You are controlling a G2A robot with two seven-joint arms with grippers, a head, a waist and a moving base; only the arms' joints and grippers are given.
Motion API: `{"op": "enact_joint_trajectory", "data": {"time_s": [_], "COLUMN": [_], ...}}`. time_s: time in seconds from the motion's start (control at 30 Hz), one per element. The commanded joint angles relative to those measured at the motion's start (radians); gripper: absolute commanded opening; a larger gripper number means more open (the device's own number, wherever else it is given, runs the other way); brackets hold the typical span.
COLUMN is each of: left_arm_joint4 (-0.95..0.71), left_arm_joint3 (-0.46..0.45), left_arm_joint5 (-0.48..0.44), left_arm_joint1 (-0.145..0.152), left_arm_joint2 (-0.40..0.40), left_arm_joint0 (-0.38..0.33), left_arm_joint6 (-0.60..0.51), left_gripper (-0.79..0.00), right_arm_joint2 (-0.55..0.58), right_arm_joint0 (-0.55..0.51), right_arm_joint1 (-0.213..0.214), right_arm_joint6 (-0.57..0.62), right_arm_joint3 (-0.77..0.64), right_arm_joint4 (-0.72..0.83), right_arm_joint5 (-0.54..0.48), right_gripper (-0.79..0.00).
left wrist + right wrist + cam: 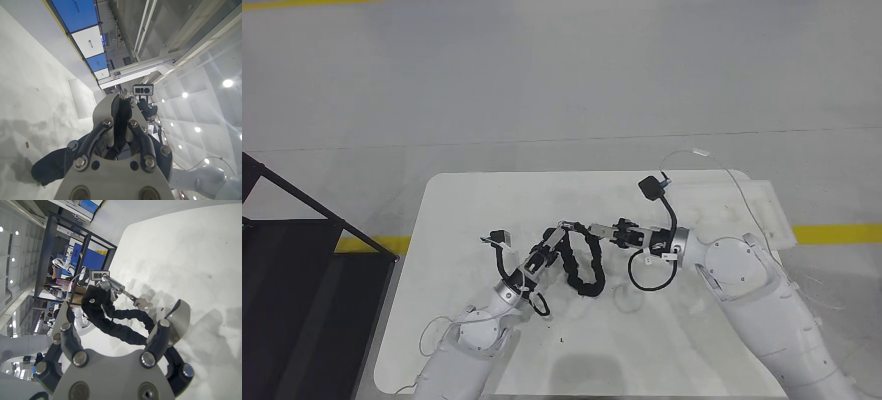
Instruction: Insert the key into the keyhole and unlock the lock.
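A silver lock cylinder (115,286) on a black fabric-sleeved cable (121,328) is held above the white table (462,300). My left gripper (122,100) is shut on the cable just behind the cylinder (123,93). A flat metal key (142,304) sticks out of the cylinder's end, its blade in the keyhole. My right gripper (122,309) is open just short of the key's head, touching nothing. From above, the left gripper (554,242) and right gripper (616,236) face each other over the cable loop (587,272).
A white board (767,210) lies along the table's right edge, with a thin white wire (722,170) arcing over it. A black metal rack (282,280) stands off the table's left side. Bare tabletop lies in front of and behind the arms.
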Motion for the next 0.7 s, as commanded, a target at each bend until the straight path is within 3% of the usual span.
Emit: {"op": "enact_joint_trajectory", "data": {"time_s": [0.0, 0.67], "left_arm_joint4": [-0.021, -0.142], "left_arm_joint3": [-0.003, 0.002], "left_arm_joint5": [-0.001, -0.011], "left_arm_joint1": [0.001, 0.001], "left_arm_joint2": [-0.003, -0.014], "left_arm_joint0": [0.002, -0.001], "left_arm_joint6": [-0.017, -0.106], "left_gripper": [-0.785, -0.785], "right_arm_joint2": [0.002, -0.05], "right_arm_joint0": [0.003, 0.034], "right_arm_joint1": [0.0, -0.015], "right_arm_joint6": [-0.001, -0.018], "right_arm_joint3": [-0.001, -0.003], "right_arm_joint4": [0.008, 0.047], "right_arm_joint5": [-0.004, -0.005], "right_gripper": [0.0, 0.0]}}
